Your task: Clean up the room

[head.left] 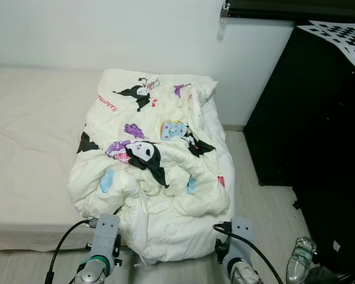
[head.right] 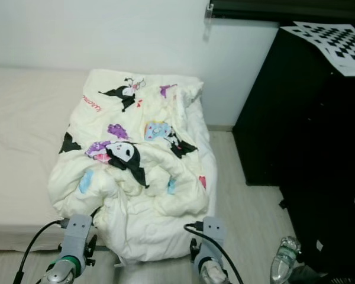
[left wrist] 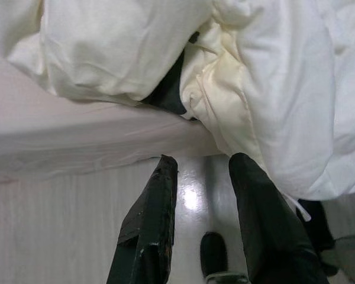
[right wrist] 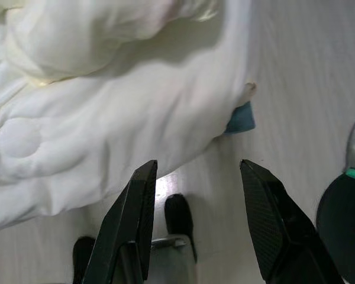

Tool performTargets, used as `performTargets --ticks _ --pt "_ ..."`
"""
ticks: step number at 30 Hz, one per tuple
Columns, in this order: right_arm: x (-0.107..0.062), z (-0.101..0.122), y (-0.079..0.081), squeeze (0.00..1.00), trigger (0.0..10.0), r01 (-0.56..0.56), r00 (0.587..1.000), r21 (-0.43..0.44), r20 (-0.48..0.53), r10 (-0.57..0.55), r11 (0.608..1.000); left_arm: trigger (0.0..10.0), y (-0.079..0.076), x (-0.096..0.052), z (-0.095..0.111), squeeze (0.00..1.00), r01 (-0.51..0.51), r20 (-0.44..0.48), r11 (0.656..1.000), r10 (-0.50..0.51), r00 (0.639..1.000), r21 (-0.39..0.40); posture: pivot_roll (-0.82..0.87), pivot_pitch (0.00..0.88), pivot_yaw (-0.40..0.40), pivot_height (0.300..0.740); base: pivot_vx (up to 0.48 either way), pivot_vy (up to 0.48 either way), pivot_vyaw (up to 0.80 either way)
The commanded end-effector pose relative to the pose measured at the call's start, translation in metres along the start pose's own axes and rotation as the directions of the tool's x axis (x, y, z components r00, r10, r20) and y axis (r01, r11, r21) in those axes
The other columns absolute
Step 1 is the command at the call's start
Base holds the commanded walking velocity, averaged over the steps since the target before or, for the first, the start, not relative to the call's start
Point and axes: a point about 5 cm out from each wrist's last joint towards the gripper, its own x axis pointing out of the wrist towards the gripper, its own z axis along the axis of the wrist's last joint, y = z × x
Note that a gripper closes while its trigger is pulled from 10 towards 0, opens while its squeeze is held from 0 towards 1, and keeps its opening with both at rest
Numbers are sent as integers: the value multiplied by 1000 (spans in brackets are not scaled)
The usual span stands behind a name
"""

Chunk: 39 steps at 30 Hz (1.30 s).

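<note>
A cream-white quilted comforter [head.left: 154, 171], printed with black-and-white cartoon figures and purple, blue and red motifs, is seen crumpled in a heap at the 3 o'clock end of a bed [head.left: 29, 136] covered by a plain pale sheet. The comforter is bunched into thick folds, and its lower edge is draped over the near side of the mattress toward the pale wood-look floor [head.left: 266, 207]. A small blue patch of the comforter's underside is seen at that hanging edge in the right wrist view.

The left end effector [left wrist: 201, 165] is held just below the hanging edge of the comforter, above the floor; its two black fingers [left wrist: 148, 225] are parted by a moderate gap, and nothing is gripped or touched. The right end effector [right wrist: 195, 171] is held likewise beneath the comforter's overhang, its fingers [right wrist: 272, 219] spread more widely, with nothing between them and no contact with the fabric. Both wrists are seen at 6 o'clock in the head views, at the foot of the draped fabric.

A black cabinet [head.left: 319, 130] stands at 3 o'clock against a white wall [head.left: 106, 35], bearing a checkerboard sheet [head.left: 343, 32] on top. A clear plastic bottle [head.left: 299, 260] is seen on the floor at 5 o'clock, near the right wrist.
</note>
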Motion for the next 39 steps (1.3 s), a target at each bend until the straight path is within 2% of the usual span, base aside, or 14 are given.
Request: performTargets --ticks 1,7,11,13,17,21,39 --pt "-1 -5 -4 0 10000 5 1000 4 -22 -5 1000 10000 -8 -2 -3 0 37 7 999 -37 999 11 -5 52 2 740 0 0 0" --pt "-1 -4 -3 0 10000 -6 1000 -4 -16 6 1000 10000 -11 -3 -3 0 31 24 999 -32 999 7 -4 47 -3 740 0 0 0" --pt "-1 -6 4 0 10000 -35 999 -10 -34 34 999 10000 -12 -5 -6 0 40 15 999 -40 999 7 3 48 -8 740 0 0 0" --pt "-2 -10 6 0 10000 -48 998 -17 -51 47 999 10000 -7 -5 -10 0 15 -18 999 -15 1000 -33 6 49 -4 740 0 0 0" --pt "-3 -14 5 0 10000 -41 997 -7 -70 40 999 10000 -3 -7 -16 0 -17 -44 998 14 999 -63 2 42 -2 740 0 0 0" --pt "-4 -17 0 0 10000 -8 996 33 -84 11 999 10000 -6 -8 -20 0 -13 -55 999 10 998 -48 2 40 -3 740 0 0 0" --pt "-7 -23 -2 0 10000 -8 996 24 -92 10 1000 10000 -10 -12 -27 0 11 -64 999 -13 998 -32 -10 0 15 740 0 0 0"
